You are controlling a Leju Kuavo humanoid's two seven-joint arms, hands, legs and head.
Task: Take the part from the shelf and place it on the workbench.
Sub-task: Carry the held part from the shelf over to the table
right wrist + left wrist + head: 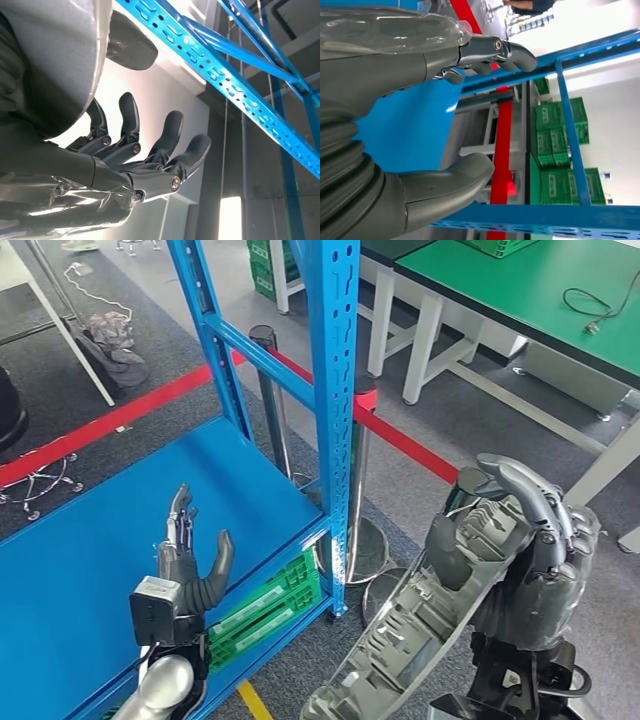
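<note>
Right hand: we are seeing the right hand (540,550) holding the part (423,620), its dark fingers (528,490) curling over the part's upper end and the thumb pressing the ribbed face; in the right wrist view the fingers (166,145) are bending around a smooth grey surface (56,55) of the part.

Part: we are looking at a long, narrow grey piece, moulded, with a matte outer skin and an inner face full of ribs, slots and small boxed cells. It is slanting from the hand down toward the lower edge of the head view, off the shelf and just to the right of the blue post (336,410), above the grey carpet (468,430).

Left hand: we are seeing the left hand (189,560) holding nothing, fingers straight and apart, thumb spread to the side, hovering over the shelf board (90,530). In the left wrist view the thick grey thumb (448,182) and the shiny jointed fingers (497,52) are standing wide apart.

Shelf: we are noting a flat, smooth blue metal board framed by blue posts punched with rows of slots.

Crates: green plastic crates (260,610) with a ribbed rim are sitting below the board.

Barrier: a flat red belt (400,440) is running between chrome posts (362,490) on round bases.

Workbench: we are seeing a workbench (528,290) with a smooth green top and white legs standing well apart from the hand, a black cable (596,305) lying on it.
</note>
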